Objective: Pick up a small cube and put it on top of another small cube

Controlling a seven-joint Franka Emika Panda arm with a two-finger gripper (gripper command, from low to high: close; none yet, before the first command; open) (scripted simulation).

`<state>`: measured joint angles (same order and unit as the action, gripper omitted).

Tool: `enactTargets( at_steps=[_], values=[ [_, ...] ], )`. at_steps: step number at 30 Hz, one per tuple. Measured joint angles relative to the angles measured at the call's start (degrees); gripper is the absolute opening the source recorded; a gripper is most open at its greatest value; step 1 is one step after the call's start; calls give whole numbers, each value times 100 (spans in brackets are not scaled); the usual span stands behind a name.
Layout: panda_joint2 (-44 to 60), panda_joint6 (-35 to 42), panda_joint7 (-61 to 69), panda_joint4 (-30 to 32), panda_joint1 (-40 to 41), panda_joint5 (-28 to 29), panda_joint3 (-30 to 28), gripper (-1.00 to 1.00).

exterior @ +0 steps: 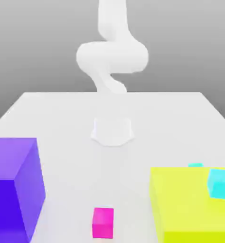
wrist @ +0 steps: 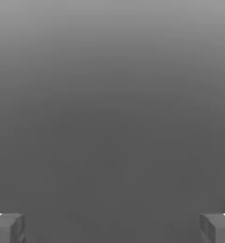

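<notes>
The teal-green cube (exterior: 195,165) peeks from behind the yellow block (exterior: 192,204), at 4 o'clock from the arm (exterior: 112,57). We see the gripper (wrist: 112,228) fully spread, holding nothing. The magenta cube (exterior: 103,222) lies at 6 o'clock.

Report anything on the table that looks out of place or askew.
One oddity: a small cyan cube sits on top of the big yellow block near its far corner, at the exterior view's right, turned slightly askew to the block's edges. The magenta cube and purple block sit flat on the table.
</notes>
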<state>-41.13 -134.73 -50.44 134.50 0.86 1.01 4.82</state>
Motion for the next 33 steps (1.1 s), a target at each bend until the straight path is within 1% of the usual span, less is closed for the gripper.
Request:
enactTargets(
  at_steps=[4,11,17,19,21,23,26,33],
  values=[
    [875,-533,-878,477,108,235,848,0],
    [2377,-1431,-2434,1281,158,730,2149,0],
    [3645,-2185,-3745,1961,-124,1148,2912,0],
    [4035,-2446,-4089,2192,-411,1159,3071,0],
    [4386,-2720,-4312,2430,-682,997,3239,0],
    [4643,-2907,-4555,2479,-796,1134,3167,0],
    [4976,-3117,-4999,2403,-1061,1663,2803,0],
    [5729,-3600,-6019,2165,-2102,2997,1464,0]
  ],
)
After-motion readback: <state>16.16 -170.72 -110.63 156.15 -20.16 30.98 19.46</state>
